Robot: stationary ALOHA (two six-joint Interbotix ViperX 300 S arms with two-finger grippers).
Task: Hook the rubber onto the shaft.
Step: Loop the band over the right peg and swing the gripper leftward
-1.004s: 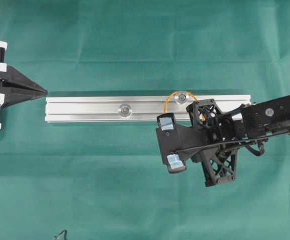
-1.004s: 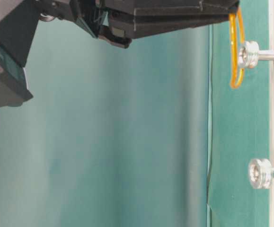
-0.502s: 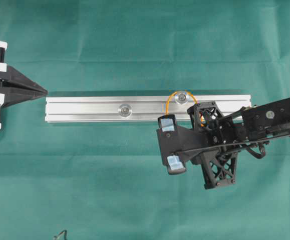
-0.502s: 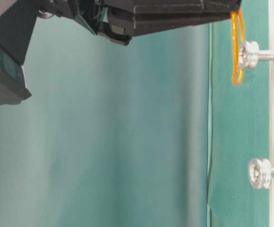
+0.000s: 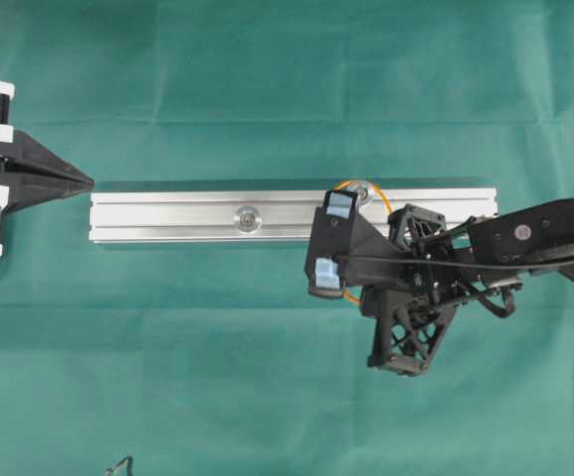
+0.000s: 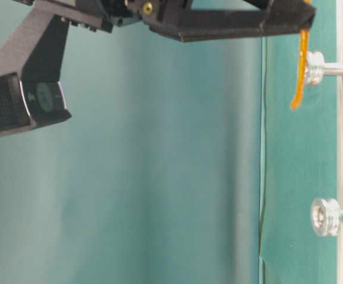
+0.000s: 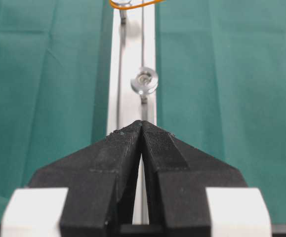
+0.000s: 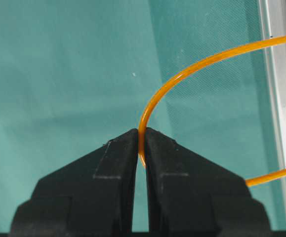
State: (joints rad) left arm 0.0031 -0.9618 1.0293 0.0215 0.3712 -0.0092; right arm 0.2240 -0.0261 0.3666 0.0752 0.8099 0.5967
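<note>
Seen from overhead, the black right arm (image 5: 524,238) covers most of the orange rubber band (image 5: 384,198). The right edge of the wrist view crops the loop.

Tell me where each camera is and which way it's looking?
Overhead: above, looking down on the rail and the right gripper.
Table-level: low, turned sideways, sees the rubber band beside a shaft.
Left wrist: looks along the rail past the shut left gripper.
Right wrist: looks past jaws pinching the rubber band.
Shared: all four show the orange band.
</note>
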